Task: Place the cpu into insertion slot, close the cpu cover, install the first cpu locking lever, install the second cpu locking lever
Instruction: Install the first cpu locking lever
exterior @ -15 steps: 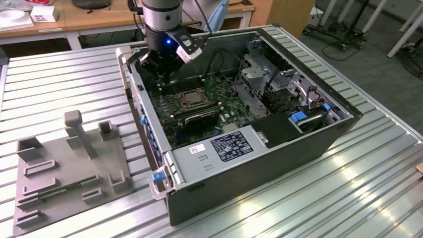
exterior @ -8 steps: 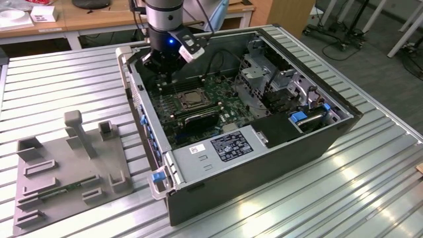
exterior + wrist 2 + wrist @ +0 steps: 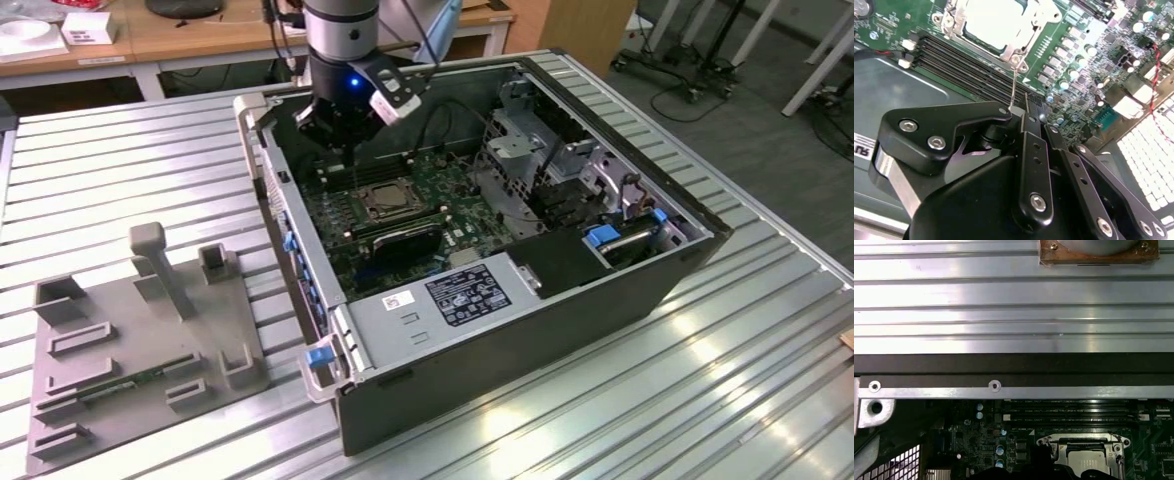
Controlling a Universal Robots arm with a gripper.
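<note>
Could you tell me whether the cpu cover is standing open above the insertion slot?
No, in the second wrist view the cpu cover lies flat, with the grey face of the cpu showing through its window.

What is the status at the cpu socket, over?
Gripper at the tip of a raised locking lever. Cpu seated, cpu cover down over it. Nothing blocks the lever.

Green motherboard, silver cpu cover, grey cpu, black end effector, ribbed silver table
</note>
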